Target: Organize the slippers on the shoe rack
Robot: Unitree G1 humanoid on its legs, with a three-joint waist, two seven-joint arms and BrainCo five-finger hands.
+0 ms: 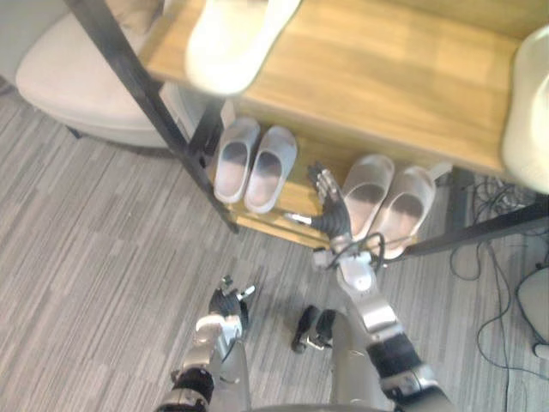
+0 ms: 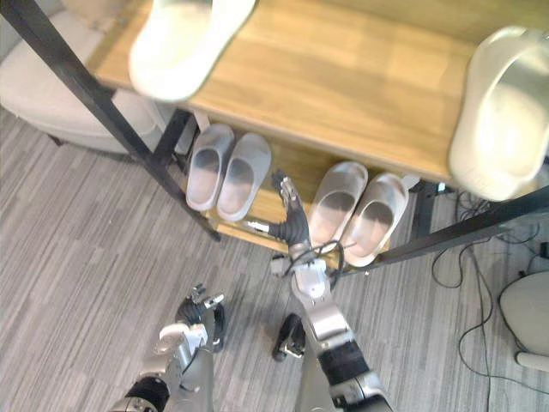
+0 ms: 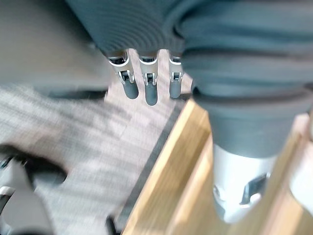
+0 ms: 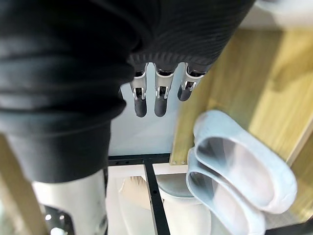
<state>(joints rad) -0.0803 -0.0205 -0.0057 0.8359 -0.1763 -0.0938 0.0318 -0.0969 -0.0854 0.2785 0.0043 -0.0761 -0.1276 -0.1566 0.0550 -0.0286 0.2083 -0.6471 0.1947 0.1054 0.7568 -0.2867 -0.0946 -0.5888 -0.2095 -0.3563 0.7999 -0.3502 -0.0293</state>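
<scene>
R hand (image 1: 333, 210): fingers (image 4: 155, 100) straight, slightly spread, holding nothing, i.e. open. Hand reaches over front of lower shelf (image 1: 296, 199), in the gap btw the two slipper pairs. It is just beside the nearer slipper of the right pair (image 1: 386, 202); cannot tell if it touches. Left pair (image 1: 255, 163) lies apart on the hand's other side. Both pairs sit flat on the lower shelf, the two slippers of each pair side by side. R wrist view: one pair on wood past the fingers; cannot tell which pair.

L hand (image 1: 228, 307): fingers (image 3: 146, 88) straight, relaxed, empty. Hand hangs low over floor (image 1: 86, 257) in front of the rack, well apart from every slipper.

Shoe rack (image 1: 386, 77): wood boards, black metal frame. Top board carries two more pale slippers, well apart: left-end slipper (image 1: 232, 39) and right-end slipper (image 2: 502, 112), both at the front edge.

Floor is grey striped carpet. Pale round seat (image 1: 69, 77) stands beyond the rack's left leg.
</scene>
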